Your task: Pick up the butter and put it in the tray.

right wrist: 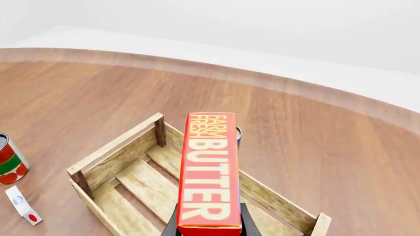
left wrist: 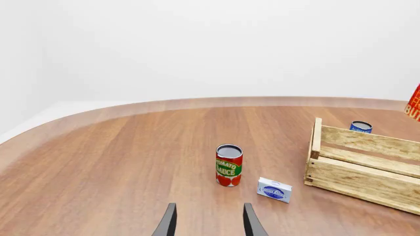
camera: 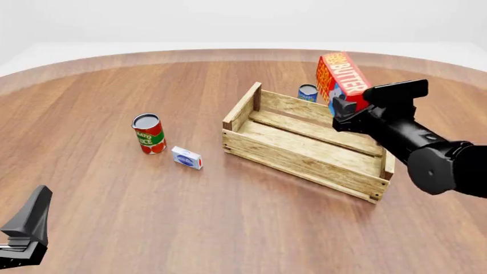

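Left gripper (camera: pixel 27 228) idles low at 7 o'clock in the front view; the right gripper (camera: pixel 344 108) holds the butter (camera: pixel 341 77) up over the tray's (camera: pixel 304 160) far right end.

Front view: one tomato sauce can (camera: pixel 149 133) and one small white-blue box (camera: pixel 186 157) stand just left of the tray, with open table (camera: pixel 228 228) all along the near side; one blue can (camera: pixel 307 92) sits beyond the tray's far wall, at 12 o'clock from it.
Left wrist view: both fingers (left wrist: pixel 168 222) are spread with bare wood between them, nothing held; the tomato sauce can (left wrist: pixel 228 165) and box (left wrist: pixel 274 190) lie ahead, the tray (left wrist: pixel 361 164) at 3 o'clock.
Right wrist view: the gripper (right wrist: pixel 208 227) is clamped on the butter (right wrist: pixel 208 172), which hangs above the tray's (right wrist: pixel 111 169) slatted floor, clear of its walls.
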Tool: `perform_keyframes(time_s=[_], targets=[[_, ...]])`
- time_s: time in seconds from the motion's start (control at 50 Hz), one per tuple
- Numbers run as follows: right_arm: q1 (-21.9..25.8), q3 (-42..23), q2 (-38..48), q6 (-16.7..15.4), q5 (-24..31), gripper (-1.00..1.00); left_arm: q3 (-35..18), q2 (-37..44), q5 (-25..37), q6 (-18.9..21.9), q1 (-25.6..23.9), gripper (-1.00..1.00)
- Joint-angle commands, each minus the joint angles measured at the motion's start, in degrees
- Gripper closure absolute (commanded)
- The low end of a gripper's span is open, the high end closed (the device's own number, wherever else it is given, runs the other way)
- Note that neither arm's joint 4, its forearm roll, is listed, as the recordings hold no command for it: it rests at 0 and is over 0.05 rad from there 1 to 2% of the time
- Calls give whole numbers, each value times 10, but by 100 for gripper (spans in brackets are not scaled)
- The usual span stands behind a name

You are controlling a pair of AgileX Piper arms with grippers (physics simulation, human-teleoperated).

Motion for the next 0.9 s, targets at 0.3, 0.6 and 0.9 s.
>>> perform_keyframes(time_s=[0.3, 0.6, 0.9], targets=[[12, -63, 78, 17, -8, 100, 0, 0, 0, 0, 0, -100], [20, -87, 120, 28, -10, 100, 0, 0, 0, 0, 0, -100], [32, -97, 154, 44, -16, 100, 0, 0, 0, 0, 0, -100]])
